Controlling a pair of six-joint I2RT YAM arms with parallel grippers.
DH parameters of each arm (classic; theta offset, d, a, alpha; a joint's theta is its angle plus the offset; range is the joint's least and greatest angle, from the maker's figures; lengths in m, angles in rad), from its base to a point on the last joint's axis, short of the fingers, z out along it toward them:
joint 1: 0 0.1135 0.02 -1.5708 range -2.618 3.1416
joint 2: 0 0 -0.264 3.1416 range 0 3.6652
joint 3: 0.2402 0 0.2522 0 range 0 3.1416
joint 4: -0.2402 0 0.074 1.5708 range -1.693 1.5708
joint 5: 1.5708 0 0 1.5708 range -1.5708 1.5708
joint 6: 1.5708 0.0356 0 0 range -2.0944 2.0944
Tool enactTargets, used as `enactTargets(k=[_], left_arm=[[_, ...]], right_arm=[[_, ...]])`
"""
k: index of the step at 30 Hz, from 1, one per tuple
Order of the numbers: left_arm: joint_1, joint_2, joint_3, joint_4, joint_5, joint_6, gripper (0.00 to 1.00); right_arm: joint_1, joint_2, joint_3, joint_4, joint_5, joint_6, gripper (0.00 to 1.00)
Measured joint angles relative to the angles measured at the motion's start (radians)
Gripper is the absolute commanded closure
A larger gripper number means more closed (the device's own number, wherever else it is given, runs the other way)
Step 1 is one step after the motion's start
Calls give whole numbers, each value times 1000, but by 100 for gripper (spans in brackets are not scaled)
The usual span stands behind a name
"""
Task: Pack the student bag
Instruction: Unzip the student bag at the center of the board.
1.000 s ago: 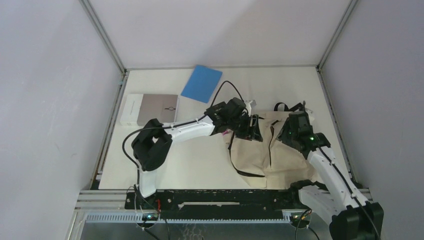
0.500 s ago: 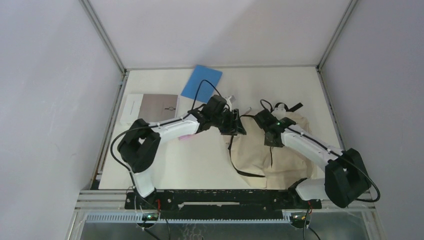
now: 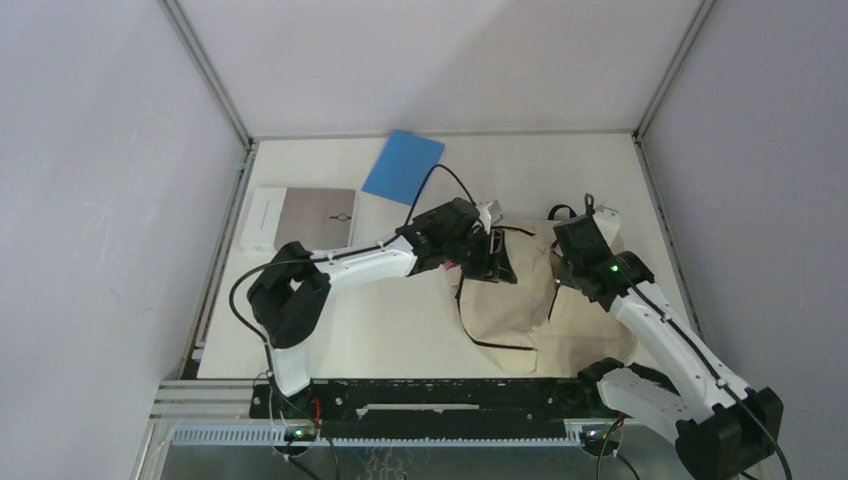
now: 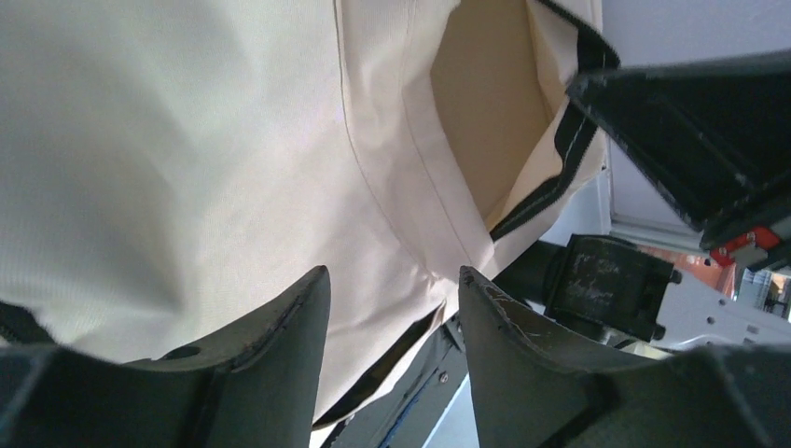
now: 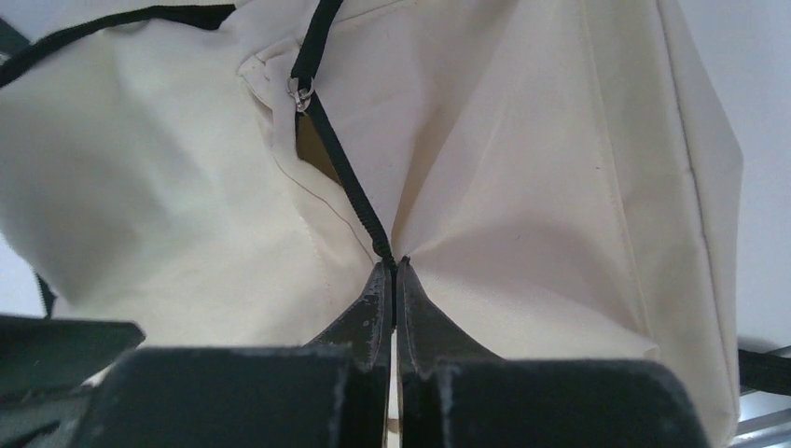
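Note:
The cream student bag (image 3: 515, 305) lies on the right half of the table, its black zipper line (image 5: 350, 191) running down the front. My right gripper (image 5: 394, 264) is shut on the fabric at that zipper line and pinches a fold of it; in the top view it (image 3: 563, 268) sits over the bag's upper middle. My left gripper (image 4: 392, 275) stands open at the bag's upper left edge (image 3: 490, 262). Cream cloth fills the space beyond its fingertips (image 4: 312, 289). The pocket's dark opening (image 4: 485, 112) shows above them.
A blue book (image 3: 403, 166) lies at the back of the table. A grey and white flat case (image 3: 300, 217) rests at the left edge. Black straps (image 3: 490, 340) trail off the bag's near left side. Frame posts and grey walls close the table in.
My right gripper has swung onto the bag's zipper line and shut on it, bunching the fabric. The left gripper shifted slightly right along the bag's upper left edge, jaws closing a little.

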Motion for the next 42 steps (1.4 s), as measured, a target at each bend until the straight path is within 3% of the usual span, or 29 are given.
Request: enactTargets(k=[3,9,19,26,31,36,37,42], left_arm=[[-3,27,51,-9,-5,1,44],[-31,143,204,-41,-55,0,36],[-90,322,437,-182,-301,-16,32],[-98,395,563,-251,-395,-16,31],[-102,475,681,-306,-406,-16,51],[-109,518,739,-360,-406,-6,95],[-111,518,739,-363,-407,6,99],[-98,495,719,-367,-343,109,100]], right_arm=[[-39,-47,0,0,-59,-16,100],[-80,-69,-53,45,-176,-24,100],[-113,-76,-95,80,-252,-24,100],[-133,-81,-95,84,-274,-25,100],[-143,-81,-96,85,-282,-27,100],[-174,-91,-96,91,-293,-27,100],[-182,-94,-96,90,-297,-27,100],[-229,-100,-96,90,-325,-30,100]])
